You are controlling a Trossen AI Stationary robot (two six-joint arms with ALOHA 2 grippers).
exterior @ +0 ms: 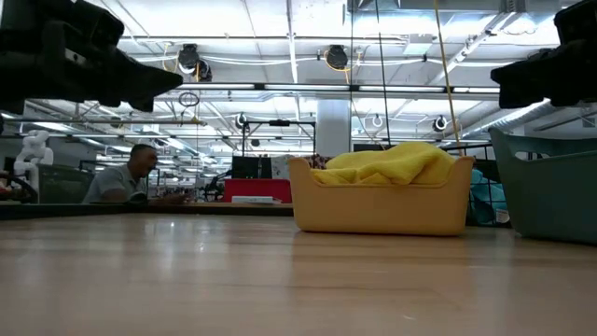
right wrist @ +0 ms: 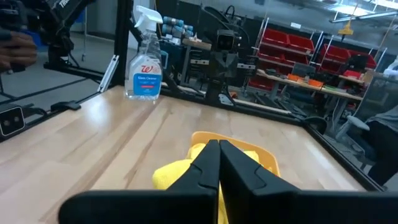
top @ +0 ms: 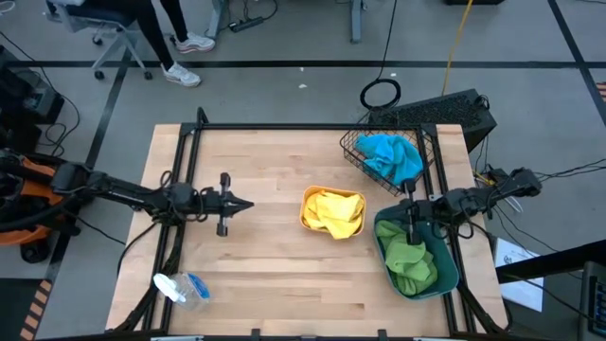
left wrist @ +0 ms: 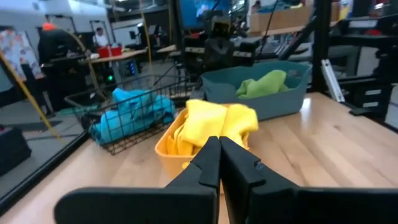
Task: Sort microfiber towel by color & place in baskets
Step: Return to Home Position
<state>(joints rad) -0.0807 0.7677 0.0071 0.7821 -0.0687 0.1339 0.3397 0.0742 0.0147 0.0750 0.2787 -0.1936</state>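
Observation:
A yellow towel [top: 333, 212] lies in the orange bin [top: 307, 216] at mid-table. A blue towel [top: 392, 156] lies in the black wire basket [top: 352, 150] at the far right. A green towel [top: 409, 260] lies in the teal bin [top: 445, 270] at the near right. My left gripper [top: 248, 205] is shut and holds nothing, level above the table, left of the orange bin. My right gripper [top: 396, 212] is shut and holds nothing, above the teal bin's far end.
A spray bottle [top: 180, 288] lies on the table near the front left. A black frame [top: 312, 127] runs along the table's far edge and sides. Bare wood lies between my left gripper and the orange bin.

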